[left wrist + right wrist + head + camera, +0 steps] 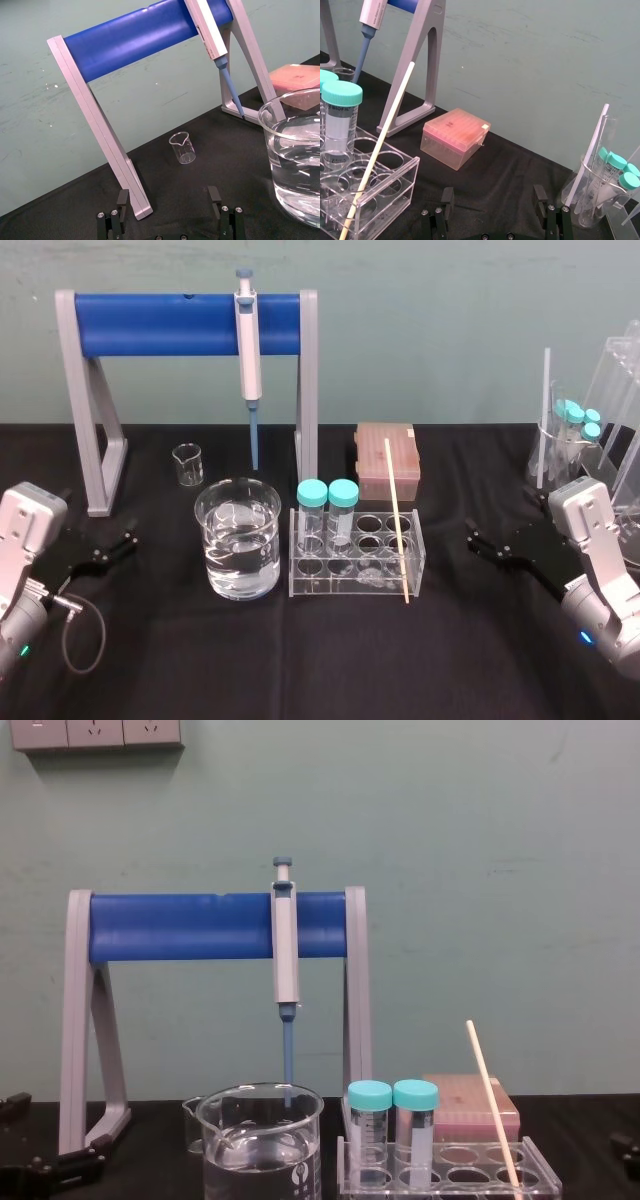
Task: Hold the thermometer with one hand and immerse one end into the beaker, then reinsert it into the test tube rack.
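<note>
Thermometer stood in the test tube rack, in a hole at the rack's right end, front row by the look of it; not upright but leaning, upper end tipped away from the robot and a little to its left; the free shaft rose well above the two capped tubes at the rack's left end.

Right gripper sat low over the table, to the right of the rack and apart from it, fingertips aimed forward and a little left, past the rack; its own wrist camera showed the jaws spread wide with nothing between them, and the thermometer's long axis ran as a diagonal across that frame.

Left gripper rested on the far side of the beaker, jaws likewise spread and empty; the beaker, part-filled with clear liquid, stood just left of the rack, between that gripper and the thermometer.

Judgement: right arm was clearly the nearer and had an open path; the thermometer lay to its left and higher than the fingers, so the hand would need to rise and close across the shaft above the rack's top plate, matching the lean; grasp not yet begun.
</note>
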Controlling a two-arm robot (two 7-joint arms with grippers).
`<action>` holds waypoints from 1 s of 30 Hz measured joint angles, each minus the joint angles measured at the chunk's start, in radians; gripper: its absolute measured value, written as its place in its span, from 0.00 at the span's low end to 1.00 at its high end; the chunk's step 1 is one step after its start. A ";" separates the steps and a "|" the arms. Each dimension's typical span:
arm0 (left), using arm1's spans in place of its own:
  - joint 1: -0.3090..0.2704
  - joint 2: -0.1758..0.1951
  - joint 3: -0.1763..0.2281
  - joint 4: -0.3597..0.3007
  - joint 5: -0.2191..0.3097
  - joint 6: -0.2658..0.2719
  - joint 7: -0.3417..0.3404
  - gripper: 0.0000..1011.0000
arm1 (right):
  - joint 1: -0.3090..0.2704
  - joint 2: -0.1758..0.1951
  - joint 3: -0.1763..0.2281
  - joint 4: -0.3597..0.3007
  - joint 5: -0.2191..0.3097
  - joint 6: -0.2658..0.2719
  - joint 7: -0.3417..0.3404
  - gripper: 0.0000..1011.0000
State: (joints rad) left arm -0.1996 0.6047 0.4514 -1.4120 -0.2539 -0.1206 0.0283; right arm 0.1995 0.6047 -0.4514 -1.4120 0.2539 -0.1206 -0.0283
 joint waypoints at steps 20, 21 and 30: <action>0.000 0.000 0.000 0.000 0.000 0.000 0.000 0.99 | 0.000 0.000 0.000 0.000 0.000 0.000 0.000 0.99; 0.000 0.000 0.000 0.000 0.000 0.000 0.000 0.99 | 0.000 0.000 0.000 0.000 0.000 0.000 0.000 0.99; 0.000 0.000 0.000 0.000 0.000 0.000 0.000 0.99 | 0.000 0.000 0.000 0.000 0.000 0.000 0.000 0.99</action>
State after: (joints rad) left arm -0.1995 0.6047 0.4514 -1.4120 -0.2539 -0.1205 0.0283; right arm 0.1994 0.6047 -0.4514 -1.4120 0.2539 -0.1205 -0.0283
